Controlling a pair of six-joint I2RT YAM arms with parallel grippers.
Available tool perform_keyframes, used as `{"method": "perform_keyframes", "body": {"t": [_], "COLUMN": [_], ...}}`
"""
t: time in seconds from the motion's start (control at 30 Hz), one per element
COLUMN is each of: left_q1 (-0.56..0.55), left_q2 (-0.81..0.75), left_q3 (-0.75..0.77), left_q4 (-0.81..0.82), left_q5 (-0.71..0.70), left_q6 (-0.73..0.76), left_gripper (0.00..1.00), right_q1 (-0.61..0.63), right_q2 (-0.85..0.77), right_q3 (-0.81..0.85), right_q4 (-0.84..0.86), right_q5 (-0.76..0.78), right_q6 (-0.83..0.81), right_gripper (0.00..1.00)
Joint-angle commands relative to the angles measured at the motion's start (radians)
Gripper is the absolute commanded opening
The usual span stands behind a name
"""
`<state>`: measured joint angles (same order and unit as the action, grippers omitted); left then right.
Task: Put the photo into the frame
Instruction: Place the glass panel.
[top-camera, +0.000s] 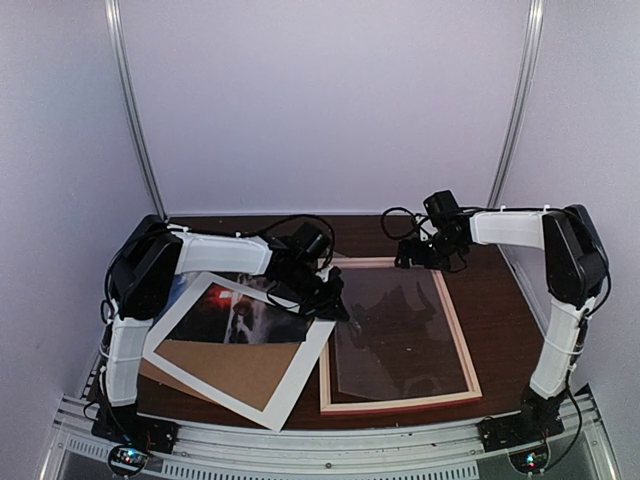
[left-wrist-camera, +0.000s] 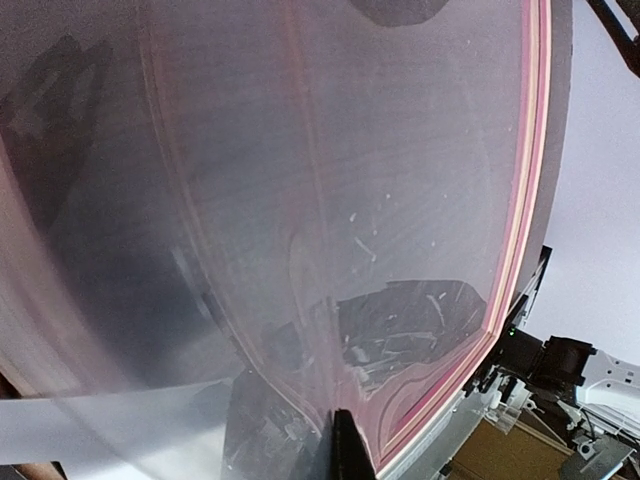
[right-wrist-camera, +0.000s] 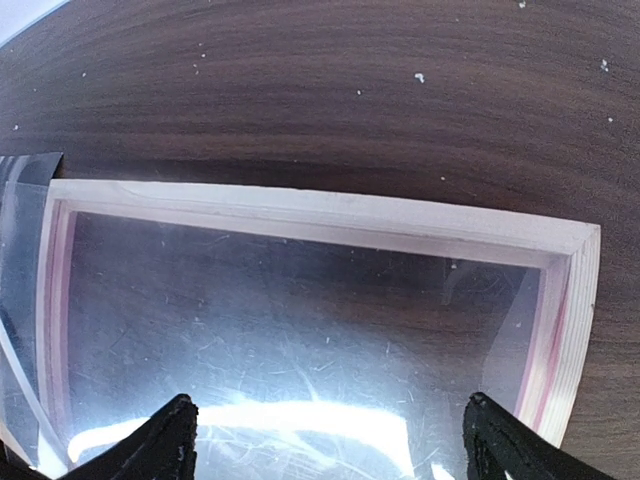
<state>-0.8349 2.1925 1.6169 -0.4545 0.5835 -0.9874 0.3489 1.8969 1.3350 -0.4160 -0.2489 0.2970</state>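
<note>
The photo, dark with a red glow, lies at the left, partly under a white mat. The frame, pink-rimmed, lies flat at the right, its rim also visible in the left wrist view and the right wrist view. A clear sheet rests askew over the frame. My left gripper is at the frame's left rim, shut on the clear sheet's edge; I look through the sheet. My right gripper hovers open over the frame's far edge, holding nothing.
The white mat lies tilted at the near left, with a brown cardboard board showing through its window. Its corner overlaps the frame's left rim. Bare dark wood table lies beyond the frame.
</note>
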Motion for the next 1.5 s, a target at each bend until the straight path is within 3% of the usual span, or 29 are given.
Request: {"method": "perform_keyframes", "body": {"t": [0.0, 0.83, 1.47], "left_q1": [-0.007, -0.007, -0.007], "left_q2": [0.027, 0.029, 0.016], "left_q3": [0.036, 0.034, 0.018], "left_q4": [-0.013, -0.034, -0.04], "left_q5": [0.053, 0.061, 0.041], "left_q6": [-0.011, -0.008, 0.007], "left_gripper": [0.0, 0.0, 0.0], "right_q1": [0.011, 0.012, 0.007], "right_q2": [0.021, 0.222, 0.215], "right_q3": [0.03, 0.208, 0.155], "right_q4": [0.018, 0.019, -0.041], "right_q5": [0.059, 0.234, 0.233], "right_q6": [-0.023, -0.073, -0.043], "right_gripper": [0.91, 0.94, 0.93]}}
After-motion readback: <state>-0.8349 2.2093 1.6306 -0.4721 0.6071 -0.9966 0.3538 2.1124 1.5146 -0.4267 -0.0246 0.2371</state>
